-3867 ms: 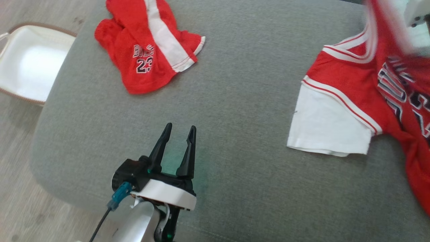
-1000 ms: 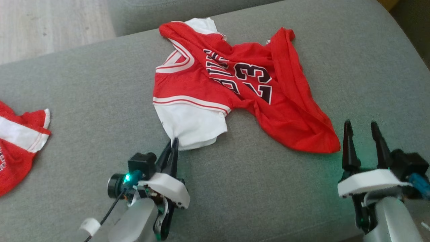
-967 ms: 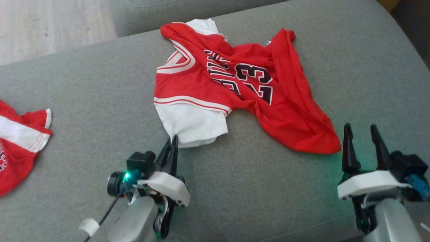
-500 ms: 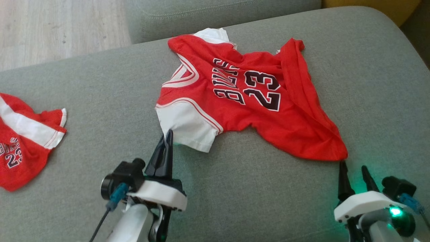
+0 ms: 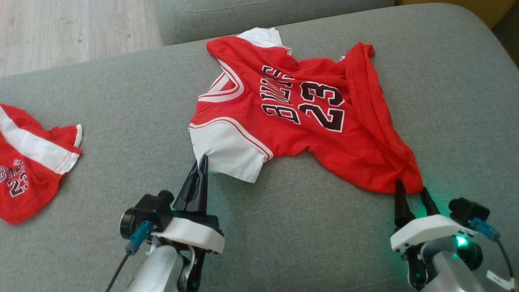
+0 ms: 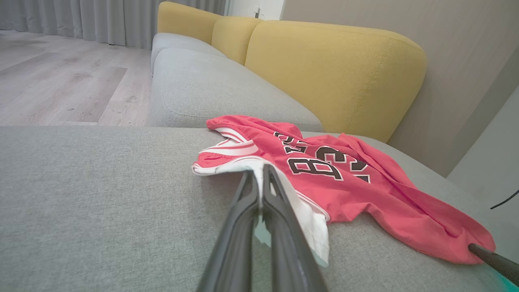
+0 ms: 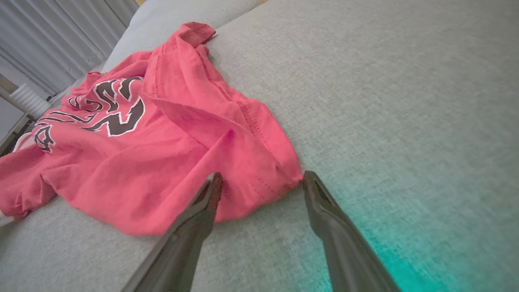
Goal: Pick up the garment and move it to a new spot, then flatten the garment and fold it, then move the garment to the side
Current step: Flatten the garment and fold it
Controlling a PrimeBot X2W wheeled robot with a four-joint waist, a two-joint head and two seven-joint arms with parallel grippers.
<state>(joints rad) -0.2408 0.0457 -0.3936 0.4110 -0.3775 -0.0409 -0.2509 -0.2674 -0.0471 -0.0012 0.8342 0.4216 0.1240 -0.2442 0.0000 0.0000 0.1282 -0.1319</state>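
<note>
The garment (image 5: 300, 121) is a red jersey with white sleeves and a black 23, lying spread and wrinkled on the grey cushion (image 5: 121, 105). My left gripper (image 5: 201, 162) is shut on the edge of its near white sleeve (image 6: 312, 219). My right gripper (image 5: 411, 188) stands open at the jersey's bottom right corner (image 7: 259, 178), which lies between its two fingers. In the left wrist view the garment (image 6: 344, 178) stretches away to the right.
Red shorts (image 5: 28, 158) with a white stripe lie at the cushion's left edge. A second grey cushion (image 6: 211, 89) and yellow backrests (image 6: 332, 69) stand beyond. Wooden floor (image 5: 61, 28) shows at the upper left.
The sleeve has been drawn out and the jersey lies flatter. My right gripper has moved forward to the jersey's bottom corner. The head camera has shifted.
</note>
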